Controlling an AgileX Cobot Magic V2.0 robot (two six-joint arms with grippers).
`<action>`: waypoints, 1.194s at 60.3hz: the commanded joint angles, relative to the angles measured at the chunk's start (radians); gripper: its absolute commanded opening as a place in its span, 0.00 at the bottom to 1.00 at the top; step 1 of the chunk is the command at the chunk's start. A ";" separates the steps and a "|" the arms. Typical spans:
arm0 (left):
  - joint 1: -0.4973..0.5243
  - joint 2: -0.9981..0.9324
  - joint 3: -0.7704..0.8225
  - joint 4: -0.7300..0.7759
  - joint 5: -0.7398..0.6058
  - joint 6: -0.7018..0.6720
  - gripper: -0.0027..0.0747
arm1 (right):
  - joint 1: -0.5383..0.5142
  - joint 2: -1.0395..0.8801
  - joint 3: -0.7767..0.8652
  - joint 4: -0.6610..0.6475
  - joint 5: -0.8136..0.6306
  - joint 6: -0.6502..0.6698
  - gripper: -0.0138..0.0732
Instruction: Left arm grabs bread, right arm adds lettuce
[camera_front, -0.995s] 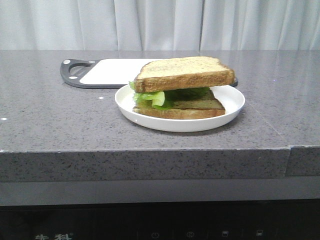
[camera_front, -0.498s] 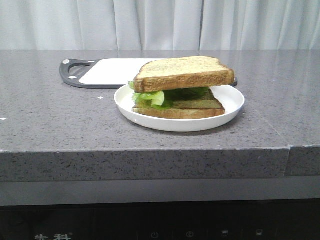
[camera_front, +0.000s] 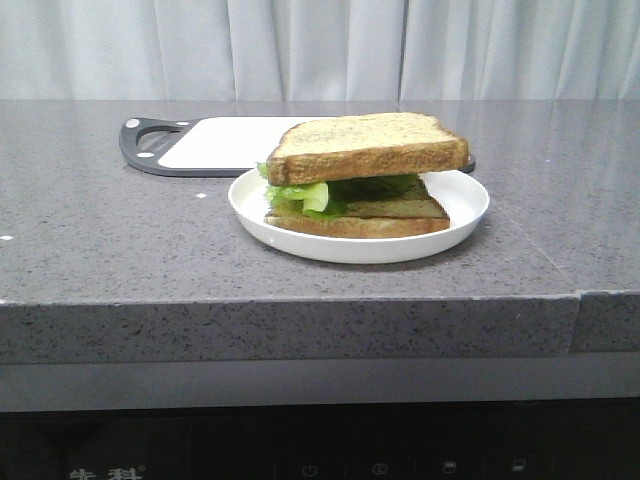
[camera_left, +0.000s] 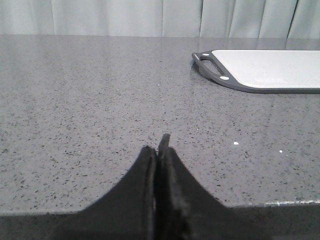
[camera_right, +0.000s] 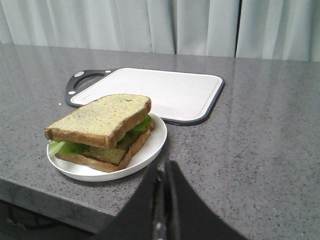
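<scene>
The thick bread slice (camera_front: 365, 146) lies on top of the green lettuce (camera_front: 300, 195), which rests on a thinner slice (camera_front: 360, 224) in a white plate (camera_front: 462, 215). The right wrist view shows the same stack: bread (camera_right: 100, 120), lettuce (camera_right: 62, 146), plate (camera_right: 150, 150). Neither arm shows in the front view. My left gripper (camera_left: 159, 150) is shut and empty, low over the bare counter, away from the plate. My right gripper (camera_right: 165, 167) is shut and empty, just off the plate's near rim.
A white cutting board (camera_front: 230, 142) with a dark grey rim and handle lies behind the plate; it also shows in the left wrist view (camera_left: 265, 70) and the right wrist view (camera_right: 165, 92). The counter's front edge (camera_front: 300, 300) runs close below the plate.
</scene>
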 joint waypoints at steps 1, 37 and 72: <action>0.000 -0.018 0.004 -0.006 -0.085 -0.002 0.01 | -0.005 0.008 -0.027 -0.004 -0.077 0.002 0.09; 0.000 -0.018 0.004 -0.006 -0.085 -0.002 0.01 | -0.243 -0.114 0.265 -0.069 -0.246 0.047 0.09; 0.000 -0.018 0.004 -0.006 -0.085 -0.002 0.01 | -0.296 -0.133 0.313 -0.103 -0.227 0.061 0.09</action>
